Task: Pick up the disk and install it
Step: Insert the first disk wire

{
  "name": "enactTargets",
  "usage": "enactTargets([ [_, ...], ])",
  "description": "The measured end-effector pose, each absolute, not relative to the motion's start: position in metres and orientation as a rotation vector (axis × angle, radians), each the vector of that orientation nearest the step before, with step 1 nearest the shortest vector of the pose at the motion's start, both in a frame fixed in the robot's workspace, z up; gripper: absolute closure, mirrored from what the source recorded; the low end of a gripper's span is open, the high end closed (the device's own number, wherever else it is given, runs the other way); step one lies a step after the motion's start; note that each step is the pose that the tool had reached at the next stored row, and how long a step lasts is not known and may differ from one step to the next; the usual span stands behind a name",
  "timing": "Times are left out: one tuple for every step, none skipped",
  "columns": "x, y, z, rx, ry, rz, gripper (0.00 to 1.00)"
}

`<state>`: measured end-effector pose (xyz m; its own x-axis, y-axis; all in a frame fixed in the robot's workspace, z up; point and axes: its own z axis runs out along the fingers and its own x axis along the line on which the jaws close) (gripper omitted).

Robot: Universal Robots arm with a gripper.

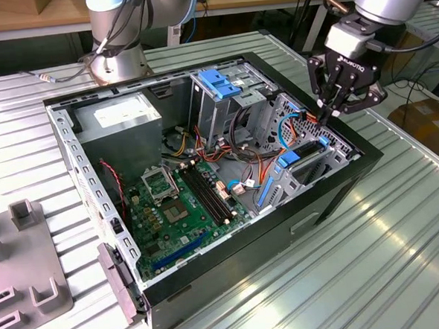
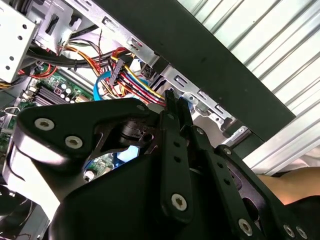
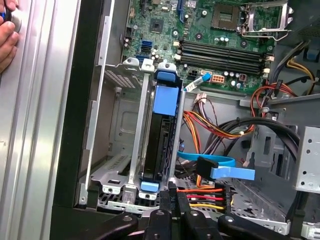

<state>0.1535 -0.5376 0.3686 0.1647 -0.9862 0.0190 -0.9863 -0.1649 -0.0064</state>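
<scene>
- Gripper hovers over the case's right end, jaws nearly shut, likely on some wires.
- First wrist view: disk seated edge-on in its bay.
- There too, a hand rests on the table.

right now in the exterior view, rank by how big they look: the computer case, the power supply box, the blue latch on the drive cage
1. computer case, largest by far
2. power supply box
3. blue latch, smallest

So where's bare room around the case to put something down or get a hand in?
Bare table on the exterior view's right of the case; a strip between case and grey fixture. Inside, the empty bay beside the disk. Crowded: cables mid-case, gripper at the bay's end.
</scene>
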Motion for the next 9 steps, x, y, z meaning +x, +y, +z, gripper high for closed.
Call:
enactTargets([
  [0.1535,-0.5377,0.3682,2.391,-2.026,0.029,0.84],
  [0.1535,-0.5379,0.3679,2.388,-2.03,0.029,0.84],
  [0.1535,-0.5378,0.3677,2.381,-2.038,0.029,0.84],
  [0.1535,-0.5378,0.3675,2.368,-2.052,0.029,0.84],
  [0.1535,-0.5378,0.3674,2.357,-2.065,0.029,0.84],
  [0.1535,-0.5379,0.3672,2.343,-2.08,0.029,0.84],
  [0.1535,-0.5378,0.367,2.325,-2.101,0.029,0.84],
  [0.1534,-0.5378,0.3668,2.315,-2.112,0.029,0.84],
  [0.1527,-0.5378,0.3666,2.312,-2.115,0.028,0.84],
])
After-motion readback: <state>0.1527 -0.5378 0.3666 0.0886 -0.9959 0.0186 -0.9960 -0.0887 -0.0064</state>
